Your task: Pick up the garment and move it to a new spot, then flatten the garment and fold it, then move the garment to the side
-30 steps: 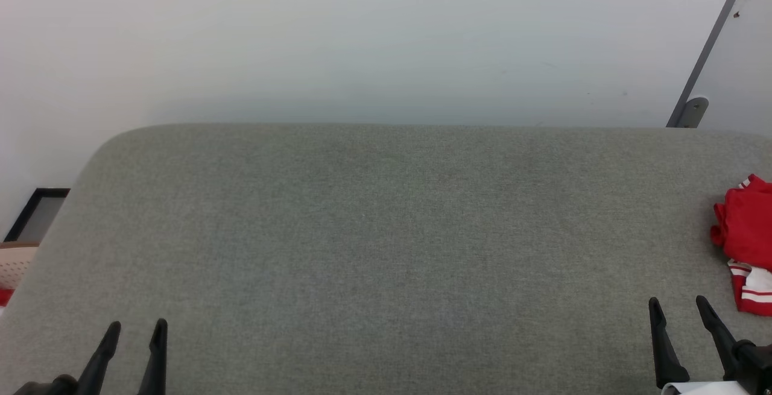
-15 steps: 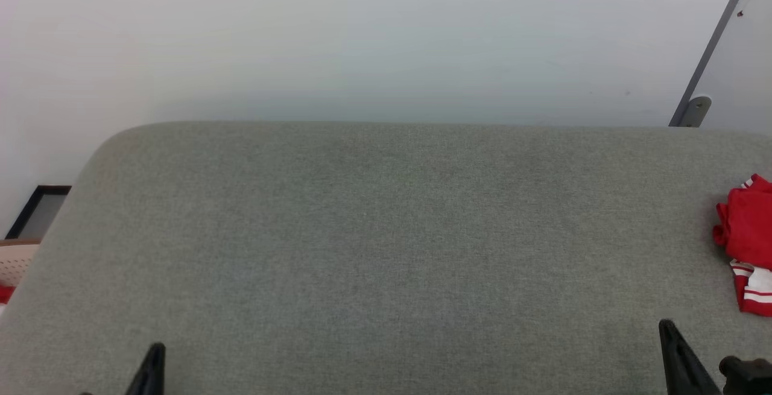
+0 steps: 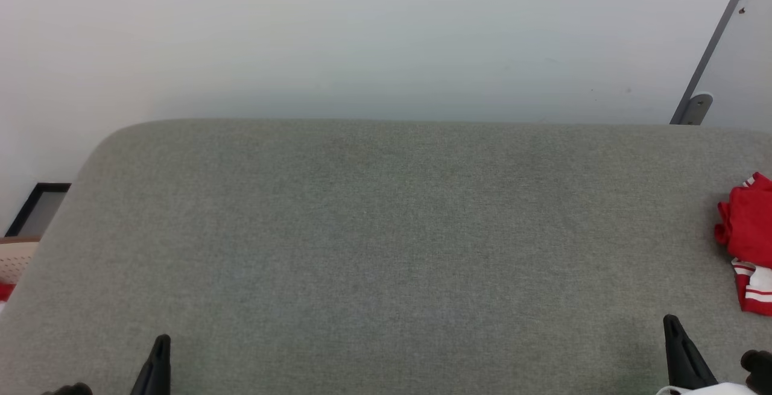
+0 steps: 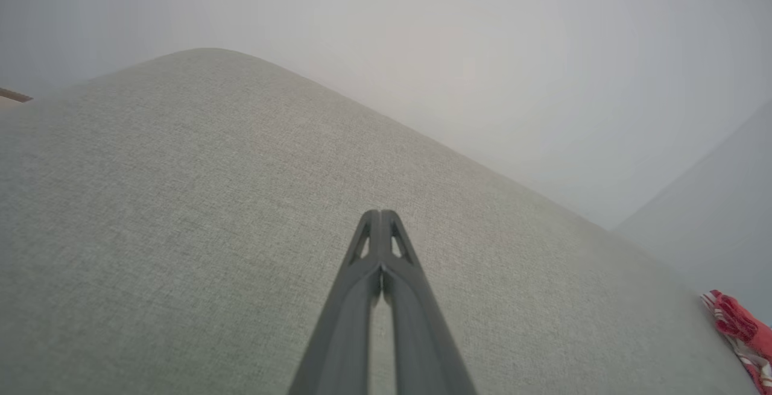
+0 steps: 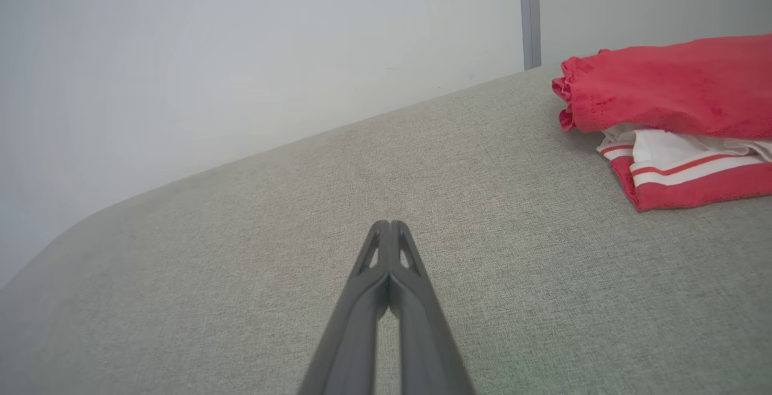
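Open grey fabric tabletop (image 3: 386, 232) runs ahead to a rounded far edge. The red jersey (image 5: 663, 90) lies ahead-right of the right gripper (image 5: 390, 226), not touching. That gripper and the left gripper (image 4: 380, 217) point forward, fingers pressed together, empty.

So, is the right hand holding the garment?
No, the right hand is shut on nothing; the garment lies apart from it.

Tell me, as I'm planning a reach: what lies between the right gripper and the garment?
Only bare grey fabric surface lies between the right gripper and the garment; the right wrist view shows it.
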`<state>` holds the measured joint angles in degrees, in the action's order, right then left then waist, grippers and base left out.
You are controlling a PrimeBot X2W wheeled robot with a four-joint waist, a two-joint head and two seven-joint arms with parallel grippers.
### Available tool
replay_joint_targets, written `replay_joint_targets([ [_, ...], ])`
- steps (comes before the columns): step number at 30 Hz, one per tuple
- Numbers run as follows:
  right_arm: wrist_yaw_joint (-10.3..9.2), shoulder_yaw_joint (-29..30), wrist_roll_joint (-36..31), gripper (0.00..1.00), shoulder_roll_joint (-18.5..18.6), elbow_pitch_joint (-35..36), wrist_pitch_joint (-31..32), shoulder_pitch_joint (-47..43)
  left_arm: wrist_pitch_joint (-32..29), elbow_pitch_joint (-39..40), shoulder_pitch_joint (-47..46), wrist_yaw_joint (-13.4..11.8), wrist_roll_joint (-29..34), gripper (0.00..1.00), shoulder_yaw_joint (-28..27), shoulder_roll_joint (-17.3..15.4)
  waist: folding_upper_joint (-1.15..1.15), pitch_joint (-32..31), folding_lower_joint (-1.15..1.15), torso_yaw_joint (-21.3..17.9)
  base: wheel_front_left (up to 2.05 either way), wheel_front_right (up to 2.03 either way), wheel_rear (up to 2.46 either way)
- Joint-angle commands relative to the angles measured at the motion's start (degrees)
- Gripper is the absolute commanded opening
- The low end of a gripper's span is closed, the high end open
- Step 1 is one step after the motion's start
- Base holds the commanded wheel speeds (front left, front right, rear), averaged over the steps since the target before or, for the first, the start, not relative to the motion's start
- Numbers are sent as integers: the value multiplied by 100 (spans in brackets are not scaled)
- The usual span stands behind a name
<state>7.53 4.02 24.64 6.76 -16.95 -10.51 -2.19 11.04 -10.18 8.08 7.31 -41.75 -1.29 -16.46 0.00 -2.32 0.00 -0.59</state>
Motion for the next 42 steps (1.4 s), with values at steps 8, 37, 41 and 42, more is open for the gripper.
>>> replay_joint_targets([
  [8, -1, 57, 950, 0, -30, 142, 221, 261, -225, 7, -303, 6, -711, 0, -115, 115, 0, 20, 0, 5, 0, 0, 0],
  [37, -3, 136, 3206, 0, -169, 212, 801, 500, -818, -140, -762, 13, -2403, 0, -276, 592, 0, 85, 0, 20, 0, 0, 0],
  [41, -3, 146, 3470, 0, -186, 221, 864, 532, -891, -160, -808, 14, -2597, 0, -295, 648, 0, 94, 0, 23, 0, 0, 0],
  [42, -4, 149, 3530, 0, -190, 223, 881, 540, -904, -163, -824, 15, -2644, 0, -300, 660, 0, 97, 0, 23, 0, 0, 0],
])
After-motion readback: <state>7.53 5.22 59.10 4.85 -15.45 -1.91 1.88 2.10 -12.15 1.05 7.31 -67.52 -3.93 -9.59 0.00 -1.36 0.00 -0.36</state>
